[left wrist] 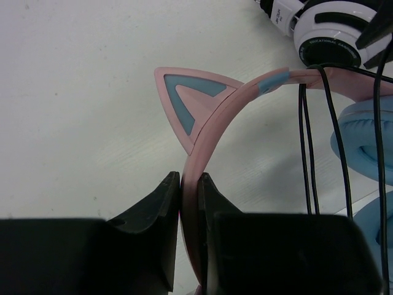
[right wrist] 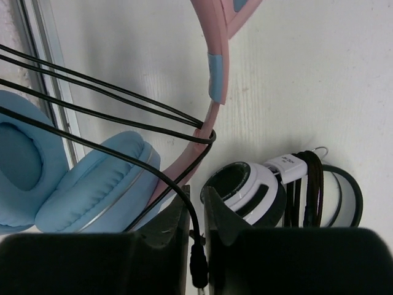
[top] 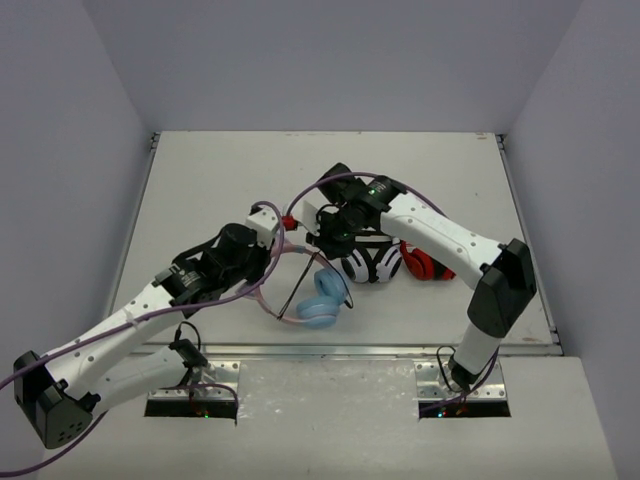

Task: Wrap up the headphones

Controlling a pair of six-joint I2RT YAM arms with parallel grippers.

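Note:
The headphones have light-blue ear cups [top: 320, 298] and a pink headband [left wrist: 212, 132] with a cat ear [left wrist: 187, 98]. My left gripper [left wrist: 189, 184] is shut on the headband and holds it on edge above the table. The thin black cable [right wrist: 110, 101] runs in several turns across the headband near the cups. My right gripper [right wrist: 195, 200] is shut on the cable's plug end [right wrist: 198, 261], just beside the headband and the blue cups [right wrist: 92, 184]. In the top view my right gripper [top: 325, 235] sits right of the left gripper [top: 268, 240].
A white-and-black pair of headphones [top: 372, 265] lies just right of the blue cups, also in the right wrist view [right wrist: 258, 187] and left wrist view [left wrist: 334, 31]. A red-and-black pair [top: 425, 265] lies further right. The table's metal front edge [top: 380, 350] is close below.

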